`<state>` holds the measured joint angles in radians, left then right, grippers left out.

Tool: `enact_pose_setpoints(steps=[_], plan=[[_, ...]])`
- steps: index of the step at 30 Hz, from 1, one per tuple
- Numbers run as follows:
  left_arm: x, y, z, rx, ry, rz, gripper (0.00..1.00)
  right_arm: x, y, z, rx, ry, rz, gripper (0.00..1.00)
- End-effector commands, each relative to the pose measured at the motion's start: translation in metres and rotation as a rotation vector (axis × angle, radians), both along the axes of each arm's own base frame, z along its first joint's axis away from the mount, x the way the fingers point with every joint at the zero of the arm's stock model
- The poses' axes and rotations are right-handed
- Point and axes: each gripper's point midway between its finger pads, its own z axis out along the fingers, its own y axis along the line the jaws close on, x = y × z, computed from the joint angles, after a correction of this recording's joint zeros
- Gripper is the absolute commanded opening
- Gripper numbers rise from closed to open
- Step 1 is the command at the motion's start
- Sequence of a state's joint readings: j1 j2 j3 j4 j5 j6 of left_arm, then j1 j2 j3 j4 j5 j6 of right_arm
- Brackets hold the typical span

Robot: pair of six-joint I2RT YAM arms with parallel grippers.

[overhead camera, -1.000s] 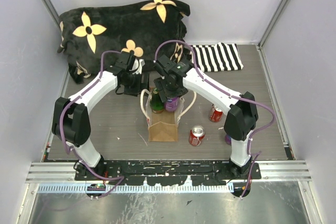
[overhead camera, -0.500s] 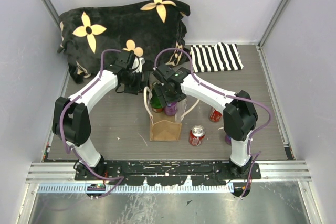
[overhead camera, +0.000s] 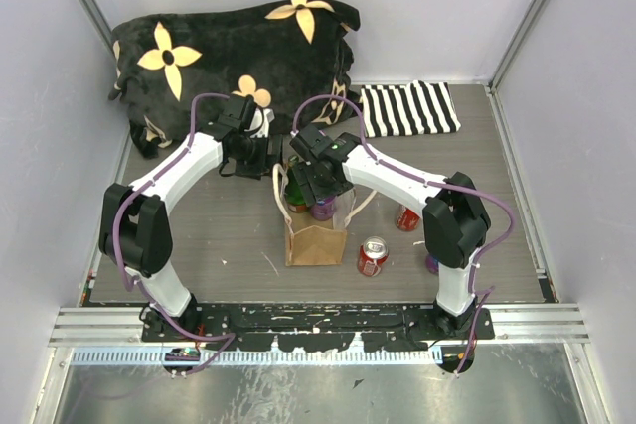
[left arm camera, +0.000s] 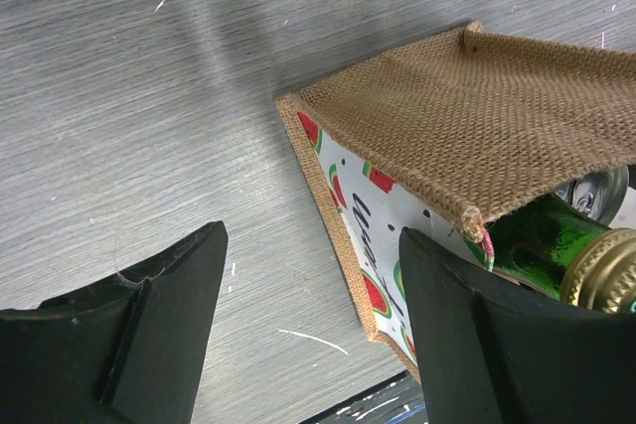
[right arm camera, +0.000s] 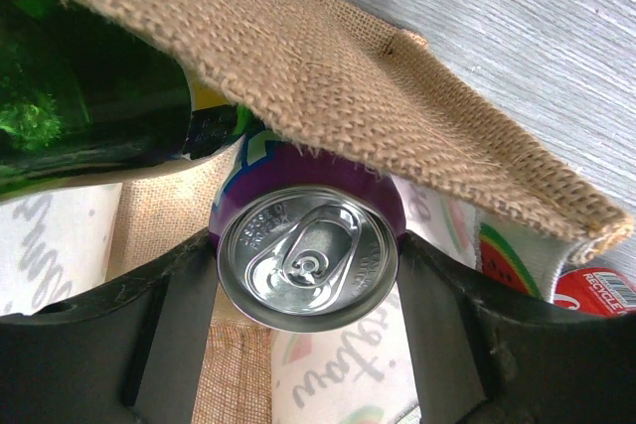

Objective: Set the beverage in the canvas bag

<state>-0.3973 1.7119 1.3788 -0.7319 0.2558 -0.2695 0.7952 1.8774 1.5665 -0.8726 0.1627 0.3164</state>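
From where I stand, the right gripper (overhead camera: 318,192) is over the mouth of the canvas bag (overhead camera: 316,243), its two fingers clamped on either side of a purple can (right arm camera: 307,255). The can is upright, with its silver top and pull tab facing the wrist camera. Its body sits just beside the bag's burlap wall, with the white watermelon-printed lining (right arm camera: 328,369) showing beneath it. It looks to be inside the opening, though I cannot tell how deep it sits.

A green bottle (right arm camera: 79,96) with a gold cap stands in the bag already, close against the can on its left.

The bag itself stands upright on the grey table (overhead camera: 219,235), between the two arms and near the front edge. Its cream handles (overhead camera: 276,196) flop outward on both sides.

The left gripper (left arm camera: 310,260) hangs just beyond the bag's far left corner. Its jaws are spread wide with nothing between them — only bare tabletop and the bag's corner show through the gap.

Two red cans (overhead camera: 372,255) stand on the table to the right of the bag, one near its front corner and one further back by the right arm. At the back lie a black flowered cushion (overhead camera: 229,57) and, to its right, a striped cloth (overhead camera: 409,108) — both well apart from the bag.
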Motion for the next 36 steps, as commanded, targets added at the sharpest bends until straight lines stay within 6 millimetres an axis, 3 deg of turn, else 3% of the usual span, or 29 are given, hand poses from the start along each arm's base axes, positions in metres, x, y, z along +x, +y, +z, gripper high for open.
enact_pose_setpoints(steps=[1,4,12,36], plan=[[0.003,-0.008,0.011,-0.03,-0.017,-0.016,0.77,0.011,-0.001,0.015,0.026,-0.07,-0.016,0.46],[0.003,-0.008,0.011,-0.031,-0.017,-0.014,0.78,0.011,-0.001,0.02,0.033,-0.082,-0.013,0.61],[0.001,-0.007,0.011,-0.031,-0.015,-0.015,0.77,0.011,0.0,0.029,0.051,-0.094,-0.009,0.74],[-0.004,-0.007,0.01,-0.039,-0.009,-0.02,0.77,0.013,0.003,0.058,0.074,-0.135,-0.006,0.79]])
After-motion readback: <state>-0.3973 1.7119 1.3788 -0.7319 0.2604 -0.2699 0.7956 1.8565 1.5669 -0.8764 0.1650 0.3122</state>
